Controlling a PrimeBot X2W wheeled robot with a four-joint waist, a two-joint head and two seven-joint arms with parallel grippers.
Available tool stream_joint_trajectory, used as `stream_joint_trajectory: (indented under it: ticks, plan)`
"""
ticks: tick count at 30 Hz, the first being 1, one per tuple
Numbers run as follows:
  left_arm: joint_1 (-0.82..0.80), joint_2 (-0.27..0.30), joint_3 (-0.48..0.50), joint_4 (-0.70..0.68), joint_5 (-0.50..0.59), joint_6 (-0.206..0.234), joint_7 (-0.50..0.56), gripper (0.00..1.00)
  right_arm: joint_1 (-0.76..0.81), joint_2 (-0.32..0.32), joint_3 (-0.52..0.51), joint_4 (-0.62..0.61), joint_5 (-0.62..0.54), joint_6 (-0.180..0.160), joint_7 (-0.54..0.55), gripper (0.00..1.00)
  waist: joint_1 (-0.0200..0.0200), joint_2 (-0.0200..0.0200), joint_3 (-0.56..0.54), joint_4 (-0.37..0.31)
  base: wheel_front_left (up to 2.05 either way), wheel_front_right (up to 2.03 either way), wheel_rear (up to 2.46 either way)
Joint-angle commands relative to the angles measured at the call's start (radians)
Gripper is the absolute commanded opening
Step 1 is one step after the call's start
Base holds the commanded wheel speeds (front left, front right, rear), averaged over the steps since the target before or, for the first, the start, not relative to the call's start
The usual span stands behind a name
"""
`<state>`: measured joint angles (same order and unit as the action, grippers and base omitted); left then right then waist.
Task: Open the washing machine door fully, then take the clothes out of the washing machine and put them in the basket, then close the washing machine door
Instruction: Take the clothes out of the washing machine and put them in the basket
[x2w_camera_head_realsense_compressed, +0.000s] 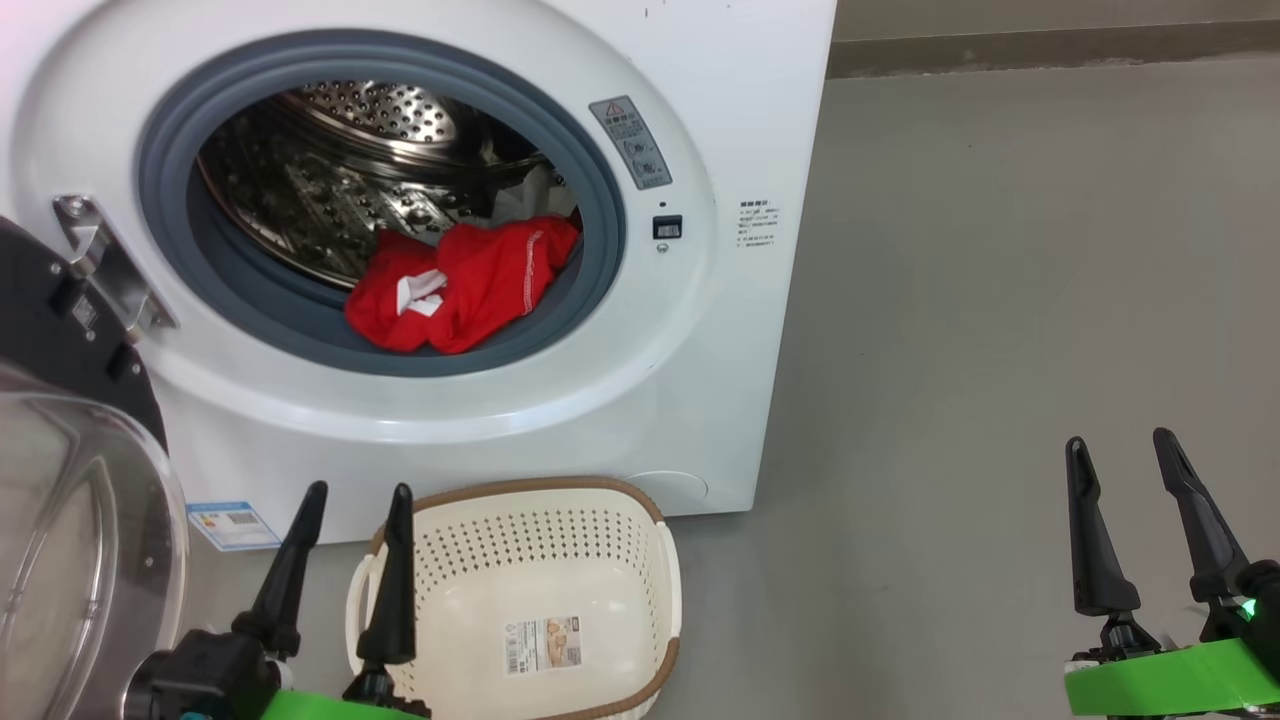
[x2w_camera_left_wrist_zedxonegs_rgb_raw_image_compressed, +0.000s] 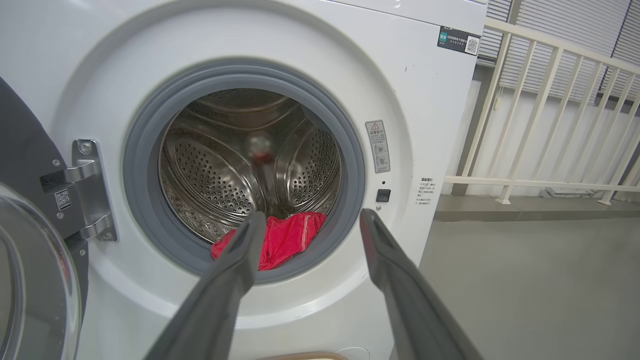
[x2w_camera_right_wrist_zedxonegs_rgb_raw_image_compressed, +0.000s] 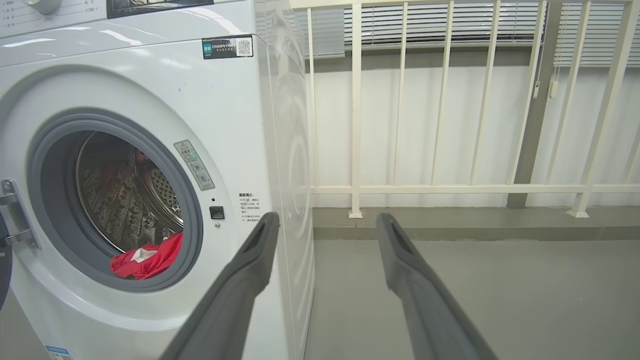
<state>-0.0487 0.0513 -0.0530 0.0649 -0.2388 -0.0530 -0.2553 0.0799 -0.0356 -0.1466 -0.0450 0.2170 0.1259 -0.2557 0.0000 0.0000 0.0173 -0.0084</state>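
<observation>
From the head camera, the washing machine (x2w_camera_head_realsense_compressed: 720, 330) faces the robot with its mouth open. The washing machine door (x2w_camera_head_realsense_compressed: 90, 540) hangs swung out on the left hinge (x2w_camera_head_realsense_compressed: 105, 265), inner face and glass bowl turned toward the robot. The clothes (x2w_camera_head_realsense_compressed: 470, 285) lie at the lower right front of the drum (x2w_camera_head_realsense_compressed: 380, 140), draped onto the grey gasket (x2w_camera_head_realsense_compressed: 600, 200), long axis running lower left to upper right, white label outward. The basket (x2w_camera_head_realsense_compressed: 545, 488) stands mouth-up on the floor (x2w_camera_head_realsense_compressed: 1000, 300) just before the machine, with a printed sticker (x2w_camera_head_realsense_compressed: 542, 643) on its bottom and a blue energy label (x2w_camera_head_realsense_compressed: 232, 525) nearby, neither legible. The left gripper (x2w_camera_head_realsense_compressed: 360, 490), 2 fingers spread and empty, shows over the basket's left rim; the right gripper (x2w_camera_head_realsense_compressed: 1120, 440), likewise spread and empty, is well apart over the floor. Left wrist: the fingers aim at the drum mouth and clothes; a grey warning plate (x2w_camera_left_wrist_zedxonegs_rgb_raw_image_compressed: 378, 146) bears a red triangle. Right wrist: the fingers aim past the machine's right front corner toward a white railing (x2w_camera_right_wrist_zedxonegs_rgb_raw_image_compressed: 355, 125); the text on a black QR sticker (x2w_camera_right_wrist_zedxonegs_rgb_raw_image_compressed: 227, 47) is unreadable.
</observation>
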Motion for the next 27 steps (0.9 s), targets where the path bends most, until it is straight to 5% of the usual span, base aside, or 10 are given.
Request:
stream_joint_trajectory:
  ticks: [1, 27]
  plan:
    - [-0.021, 0.015, 0.032, -0.033, 0.004, 0.007, -0.004, 1.00, -0.019, -0.015, 0.021, -0.021, -0.013, 0.005, -0.006, 1.00, 0.0000, 0.0000, 0.003, 0.000, 0.57, -0.57, 0.00]
    - [-0.029, 0.011, 0.017, -0.038, -0.021, 0.035, -0.006, 1.00, -0.033, -0.015, 0.029, -0.022, -0.006, 0.005, -0.006, 1.00, 0.0000, 0.0000, 0.037, 0.009, 0.04, -0.04, 0.00]
